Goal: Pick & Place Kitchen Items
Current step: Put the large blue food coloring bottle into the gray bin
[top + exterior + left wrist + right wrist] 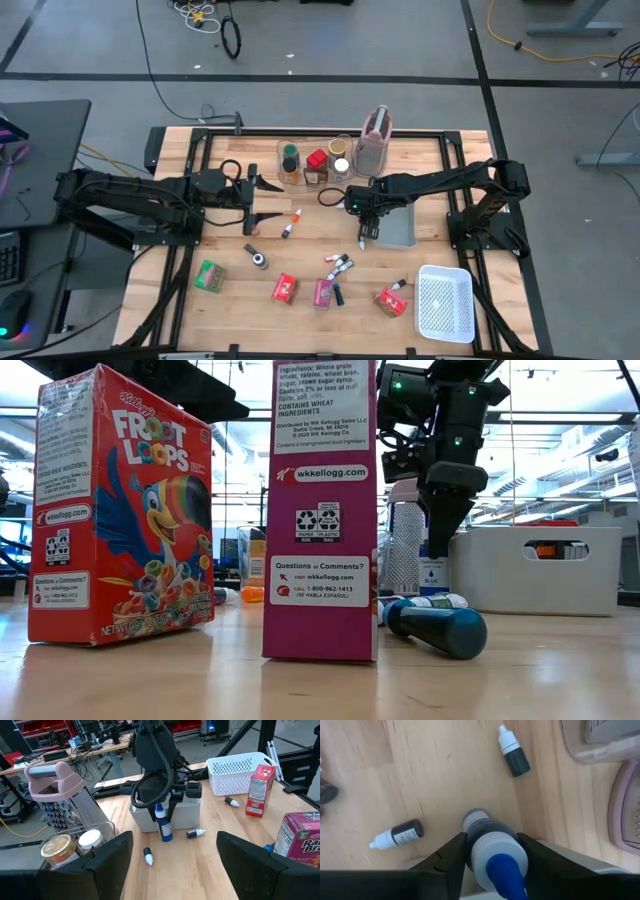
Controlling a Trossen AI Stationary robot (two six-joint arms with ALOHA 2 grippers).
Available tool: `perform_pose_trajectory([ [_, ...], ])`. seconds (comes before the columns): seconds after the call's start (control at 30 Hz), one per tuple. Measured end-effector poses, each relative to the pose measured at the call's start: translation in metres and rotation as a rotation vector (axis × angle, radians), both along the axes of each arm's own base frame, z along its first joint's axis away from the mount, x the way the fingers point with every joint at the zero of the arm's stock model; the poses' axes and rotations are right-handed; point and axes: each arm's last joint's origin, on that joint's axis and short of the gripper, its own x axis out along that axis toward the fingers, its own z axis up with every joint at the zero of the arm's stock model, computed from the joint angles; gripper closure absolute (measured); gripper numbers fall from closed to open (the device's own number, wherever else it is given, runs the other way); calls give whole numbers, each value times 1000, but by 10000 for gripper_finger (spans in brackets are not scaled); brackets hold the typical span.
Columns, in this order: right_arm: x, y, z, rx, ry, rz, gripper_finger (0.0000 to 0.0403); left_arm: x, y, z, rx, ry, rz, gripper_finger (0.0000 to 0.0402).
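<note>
Along the near edge of the wooden bench (180,300), seen from above, lie four small cereal boxes: one green box (210,275), a red Froot Loops box (285,289), a pink box (323,292), and another red box (389,301). A white mesh basket (444,303) sits at the near right corner. Just beyond the front boxes lie several tiny dropper bottles; I count about six, including an orange-capped one (296,215).

At mid-bench, the right hand (163,815) is clamped on a blue bottle (162,824), holding it upright just in front of a grey bin (400,228), its base touching or barely above the wood. The left hand (262,201) hovers with its fingers wide apart, holding nothing.

At the far edge stand a dark-lidded jar (290,160), a white-lidded jar (341,166), and a pink-handled grater (373,140).
</note>
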Motion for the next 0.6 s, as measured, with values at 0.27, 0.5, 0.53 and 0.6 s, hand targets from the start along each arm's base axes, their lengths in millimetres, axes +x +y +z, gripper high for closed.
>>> perform_pose_trajectory([
  [0.27,8,7,12,33,-36,79,251,0,0,0,5,-2,-1,104],
  [0.5,13,12,71,25,-100,89,252,0,0,0,-67,-7,13,104],
  [0.53,11,12,80,26,-108,74,252,0,0,0,-82,-8,16,104],
  [0.6,4,13,97,11,-118,47,251,0,0,1,-117,-12,24,104],
])
